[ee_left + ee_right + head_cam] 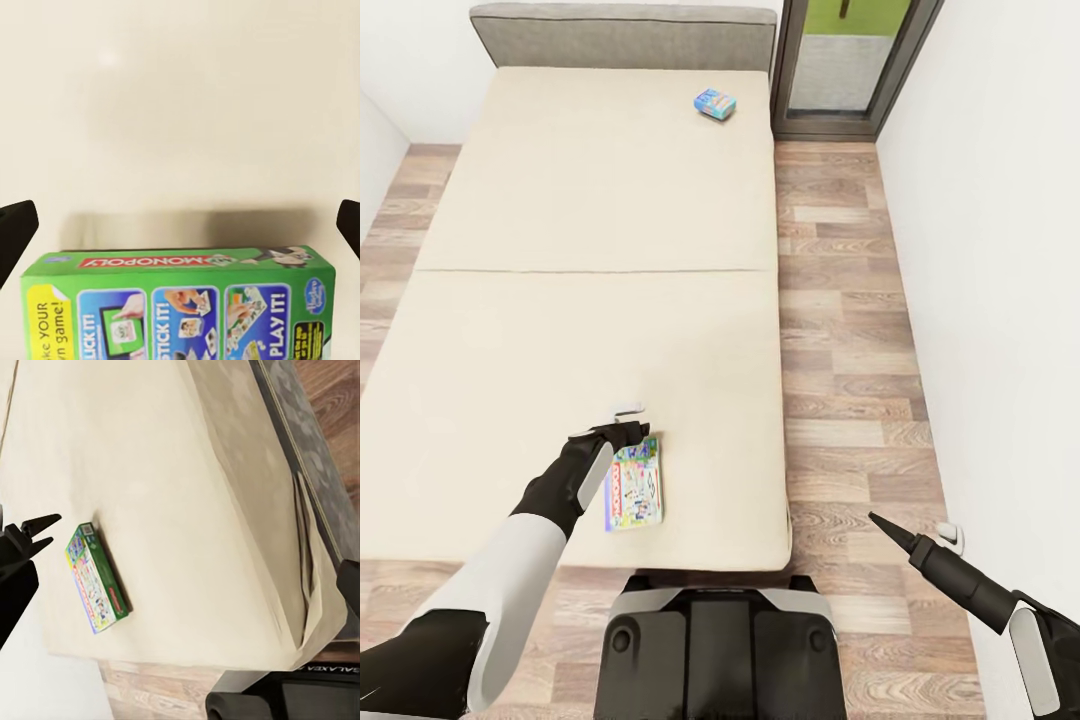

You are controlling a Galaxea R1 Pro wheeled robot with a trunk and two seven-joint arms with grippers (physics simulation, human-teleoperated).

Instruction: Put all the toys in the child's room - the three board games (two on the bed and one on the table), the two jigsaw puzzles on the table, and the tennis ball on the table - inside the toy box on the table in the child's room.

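The left gripper [622, 428], its fingers spread apart, hovers at the far end of the flat, glossy green Monopoly box [634, 484] lying on the smooth cream bed [590, 200]. A small blue game box [715, 103] rests near the grey headboard [622, 35]. The right gripper [950, 533] is parted too.

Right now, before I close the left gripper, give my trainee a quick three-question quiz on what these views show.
1. True or false: the Monopoly box lies on the bed near its foot-end edge.
2. Where is the small blue game box? A) on the wood floor B) near the bed's head end, by the grey headboard C) beside the Monopoly box
3. Fill in: the left gripper hovers at the Monopoly box's far end with its fingers ____.

Key:
1. True
2. B
3. open; in the left wrist view the dark fingertips stand wide on either side of the box, not touching it. The right gripper hangs over the floor, off the bed.
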